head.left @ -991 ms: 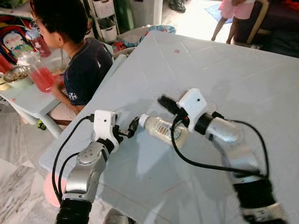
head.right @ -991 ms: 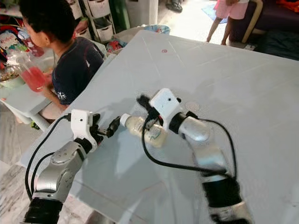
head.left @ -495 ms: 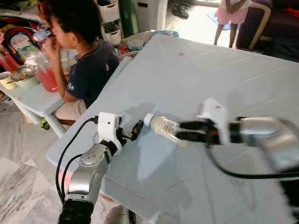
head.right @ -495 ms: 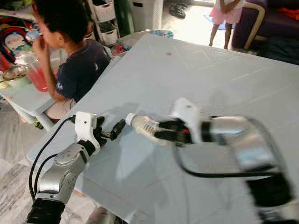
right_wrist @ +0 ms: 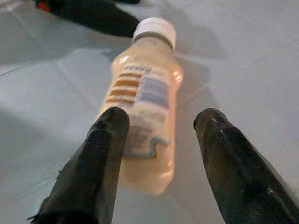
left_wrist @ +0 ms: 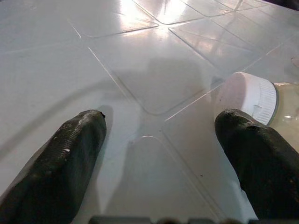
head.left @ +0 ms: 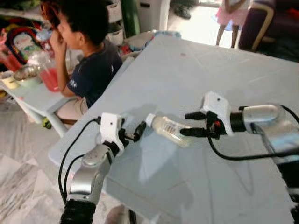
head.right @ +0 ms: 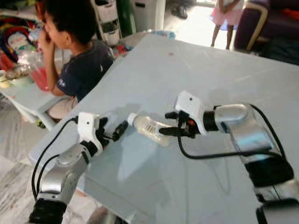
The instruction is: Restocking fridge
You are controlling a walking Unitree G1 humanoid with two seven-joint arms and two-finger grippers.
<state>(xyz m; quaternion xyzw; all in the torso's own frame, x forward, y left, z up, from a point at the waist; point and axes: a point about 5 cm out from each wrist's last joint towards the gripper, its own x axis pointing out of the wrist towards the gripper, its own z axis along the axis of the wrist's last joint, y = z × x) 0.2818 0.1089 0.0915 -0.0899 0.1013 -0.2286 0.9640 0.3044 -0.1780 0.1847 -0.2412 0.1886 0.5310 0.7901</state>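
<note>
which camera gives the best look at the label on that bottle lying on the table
The right wrist view: the bottle lies lengthwise between the right gripper's open fingers, label stripes facing up. Eye views show it small; the left wrist view catches its white cap.

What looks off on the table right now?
The bottle lies on its side on the table, cap toward the left gripper. The right gripper sits open at its base, not gripping. No spill visible.

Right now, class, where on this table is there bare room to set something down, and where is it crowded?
The table is bare beyond the bottle, toward its far edge. It is crowded near the front corner, where the left gripper and right gripper flank the lying bottle.
</note>
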